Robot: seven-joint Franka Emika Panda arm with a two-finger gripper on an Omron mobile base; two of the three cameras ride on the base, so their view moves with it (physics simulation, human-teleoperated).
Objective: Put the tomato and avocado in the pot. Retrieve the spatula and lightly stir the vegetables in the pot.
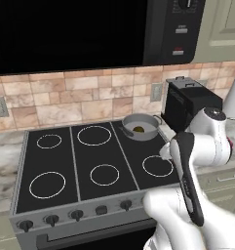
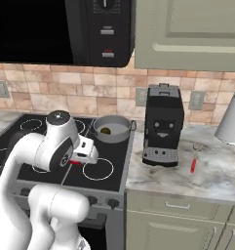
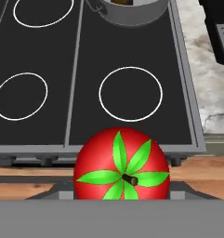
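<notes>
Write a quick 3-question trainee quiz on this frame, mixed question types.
1. True or false: the avocado already lies in the pot.
2. Where is the tomato? A) in the pot B) at the pincer, low over the stove's front edge C) on the counter
3. Fill in: the spatula lies on the counter to the right of the ____.

Key: 1 true; 2 B; 3 coffee machine.

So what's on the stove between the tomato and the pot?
In the hand view, bare black stovetop with one white burner ring lies between the tomato and the pot.
</notes>
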